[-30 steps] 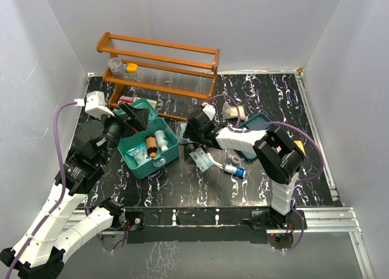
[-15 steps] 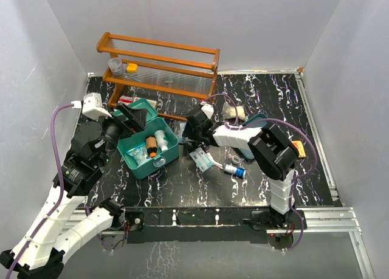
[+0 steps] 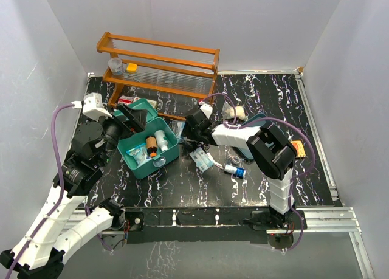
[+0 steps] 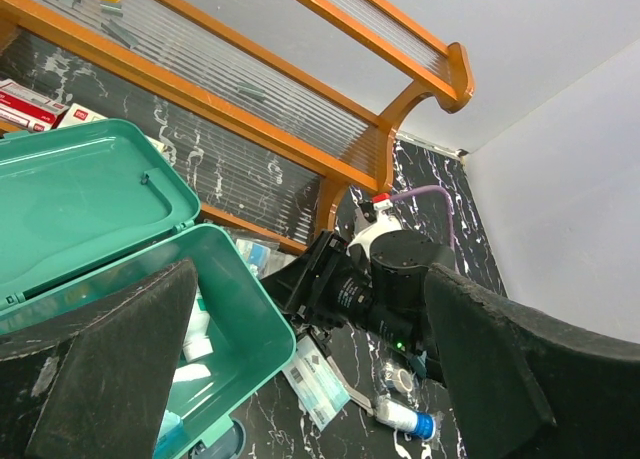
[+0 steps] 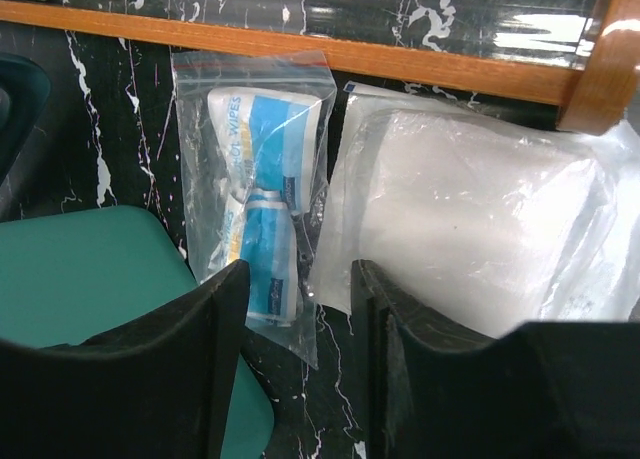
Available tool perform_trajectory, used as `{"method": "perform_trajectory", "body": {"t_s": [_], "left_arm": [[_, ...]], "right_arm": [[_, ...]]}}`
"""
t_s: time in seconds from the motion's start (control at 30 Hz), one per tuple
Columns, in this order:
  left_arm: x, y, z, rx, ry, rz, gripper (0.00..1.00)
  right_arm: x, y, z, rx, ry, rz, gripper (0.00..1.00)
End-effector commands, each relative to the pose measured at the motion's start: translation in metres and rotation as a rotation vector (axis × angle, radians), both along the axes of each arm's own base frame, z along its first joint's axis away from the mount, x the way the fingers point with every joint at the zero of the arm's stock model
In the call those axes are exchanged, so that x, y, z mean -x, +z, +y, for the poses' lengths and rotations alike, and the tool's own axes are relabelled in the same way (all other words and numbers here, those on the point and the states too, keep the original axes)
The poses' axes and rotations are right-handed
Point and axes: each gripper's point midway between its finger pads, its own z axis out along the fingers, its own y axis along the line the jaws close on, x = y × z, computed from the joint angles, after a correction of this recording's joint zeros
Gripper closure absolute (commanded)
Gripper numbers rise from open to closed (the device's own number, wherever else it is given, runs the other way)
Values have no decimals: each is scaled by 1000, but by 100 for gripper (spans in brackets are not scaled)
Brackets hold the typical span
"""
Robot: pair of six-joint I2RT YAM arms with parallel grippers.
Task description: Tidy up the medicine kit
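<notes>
The right claw [image 5: 298, 314] is held half open and empty just above a small clear zip bag of blue-and-white wipes [image 5: 258, 194]. The bag is laid flat on the black marbled desk [image 3: 200, 188] beside the teal-green plastic medicine kit [image 4: 90, 204], which is open at the desk's left with the left claw [image 3: 138, 118] held wide open and empty over it. Picking up seems to be in hand, so the right claw must be lowered and shut on the bag's thin edge.

The teal-green medicine kit [image 4: 80, 209] stands open, hinged lid tipped back, partly filled, just before the rack [image 3: 161, 78].
</notes>
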Motion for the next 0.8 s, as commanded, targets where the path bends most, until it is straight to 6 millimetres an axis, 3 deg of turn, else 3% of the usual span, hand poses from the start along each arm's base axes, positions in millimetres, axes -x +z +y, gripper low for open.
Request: {"method": "perform_trajectory", "body": {"t_s": [0.0, 0.1, 0.3, 0.53, 0.77], "left_arm": [[-1, 7, 2, 10, 15, -21, 4], [-1, 6, 3, 9, 18, -20, 4], [-1, 7, 3, 11, 21, -21, 4], [-1, 9, 3, 12, 17, -23, 4], [1, 12, 5, 11, 20, -28, 4]], "right_arm": [[-6, 55, 2, -54, -31, -100, 54], [4, 52, 3, -69, -11, -80, 47], [23, 35, 1, -143, -44, -2, 48], [19, 24, 22, -190, -22, 53, 47], [8, 19, 27, -229, -68, 60, 48]]}}
